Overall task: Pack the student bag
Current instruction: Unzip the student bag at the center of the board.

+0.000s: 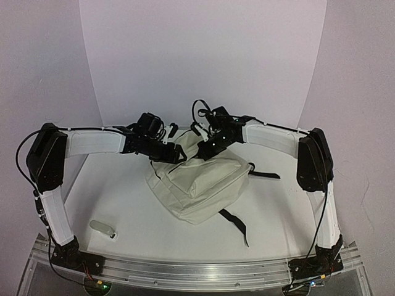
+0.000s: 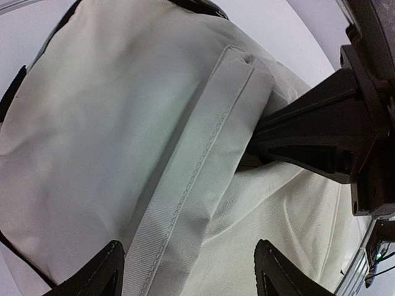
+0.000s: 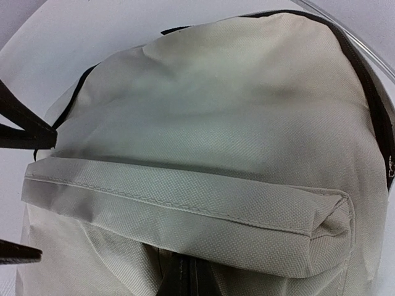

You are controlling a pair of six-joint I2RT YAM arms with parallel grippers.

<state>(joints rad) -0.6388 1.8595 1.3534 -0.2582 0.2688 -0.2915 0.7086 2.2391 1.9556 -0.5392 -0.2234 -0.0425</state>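
Observation:
The cream student bag [image 1: 200,184] lies in the middle of the table, front pocket up. My left gripper [image 1: 174,152] hovers at the bag's far left edge. In the left wrist view, my left gripper [image 2: 191,271] is open, its fingertips [image 2: 102,271] standing wide apart over the stitched pocket flap [image 2: 203,154] with nothing between them. My right gripper [image 1: 208,148] is at the bag's far edge. In its own view, my right gripper [image 3: 185,277] is shut, its dark tips tucked under the pocket flap [image 3: 185,213]. Whether it pinches fabric is hidden.
A small grey object [image 1: 102,229] lies on the table near the left arm's base. Black straps trail from the bag to the right [image 1: 264,175] and toward the front [image 1: 237,225]. White walls curve around the back.

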